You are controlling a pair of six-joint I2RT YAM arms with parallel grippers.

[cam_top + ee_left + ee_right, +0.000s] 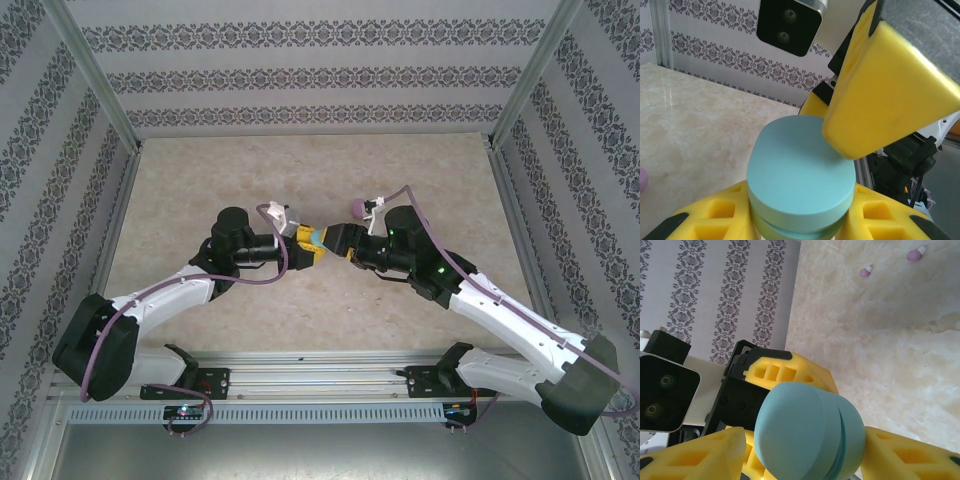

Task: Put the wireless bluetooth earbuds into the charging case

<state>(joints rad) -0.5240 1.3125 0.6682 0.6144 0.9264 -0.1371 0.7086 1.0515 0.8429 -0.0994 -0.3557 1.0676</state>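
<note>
A light blue oval charging case (317, 238) hangs above mid-table between both grippers. My left gripper (800, 220) is shut on its lower half, a yellow pad on each side of the case (800, 170). My right gripper (807, 460) straddles the case (805, 435) with its jaws apart; a sliver of gap shows at its left finger (705, 455). In the left wrist view one right finger (890, 90) lies over the lid. The lid is closed, with only a seam showing. Two pink-purple earbuds (865, 272) (915, 254) lie on the marble table beyond.
A pink oval case (355, 208) sits on the table (200, 180) just behind the right wrist, and its edge (641, 180) shows in the left wrist view. Patterned walls and metal posts (100, 80) enclose the table on three sides.
</note>
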